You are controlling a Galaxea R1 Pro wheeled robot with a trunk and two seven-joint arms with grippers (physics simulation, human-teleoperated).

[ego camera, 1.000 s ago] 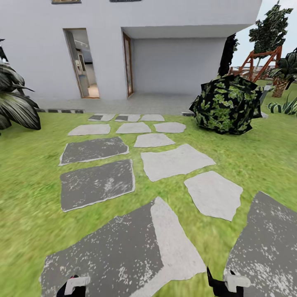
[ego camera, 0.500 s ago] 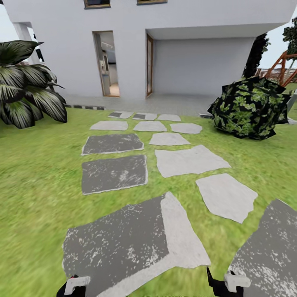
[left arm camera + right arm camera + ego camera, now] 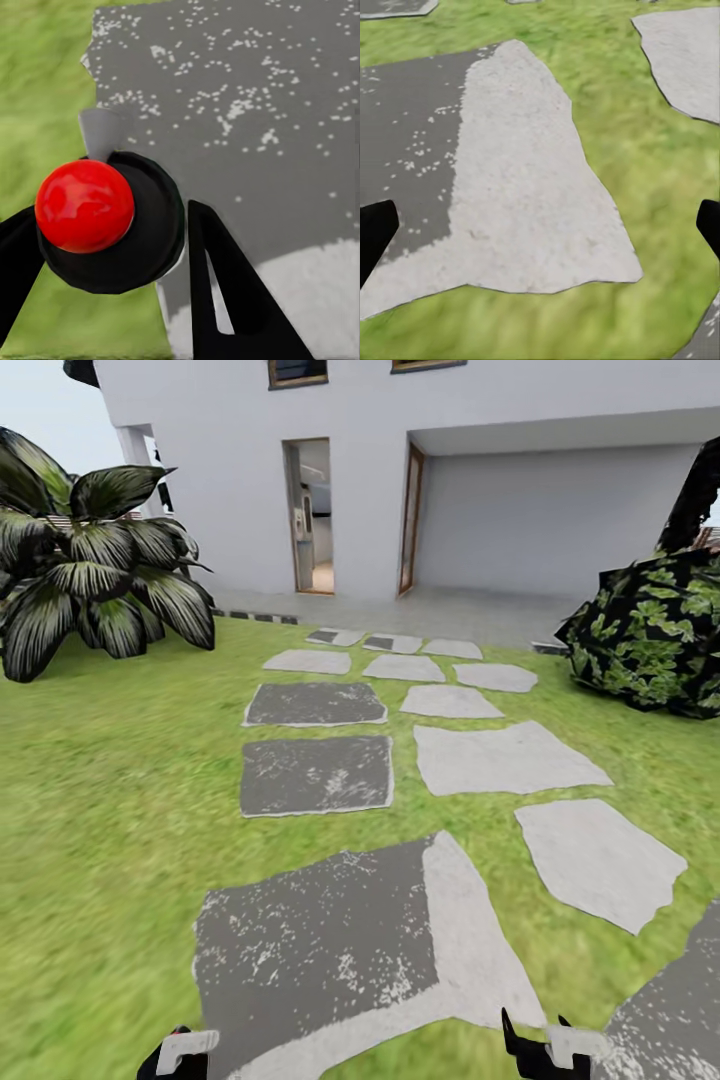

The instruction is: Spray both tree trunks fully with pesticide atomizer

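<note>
In the left wrist view my left gripper (image 3: 105,221) is shut on the pesticide atomizer (image 3: 112,225), a black round body topped with a red knob, its black fingers (image 3: 225,300) on either side. Beneath it lie a dark speckled stone slab (image 3: 247,112) and grass. The left gripper's tip (image 3: 185,1053) also peeks in at the head view's bottom edge. My right gripper (image 3: 540,225) is open and empty over a pale slab (image 3: 525,187); it also shows in the head view (image 3: 550,1048). Part of a dark tree is in view at the head view's right edge. The floor is green grass (image 3: 100,780) with grey slabs (image 3: 320,950).
A path of stepping stones (image 3: 500,755) leads to a white house (image 3: 230,470) with an open doorway (image 3: 310,515). A broad-leaved striped plant (image 3: 90,580) stands at the left, a round leafy bush (image 3: 650,640) at the right. Open lawn lies on both sides.
The head view has swung left: house, stones and bush slid rightward in the picture and the broad-leaved plant came mostly into view. Both grippers stay at the bottom edge.
</note>
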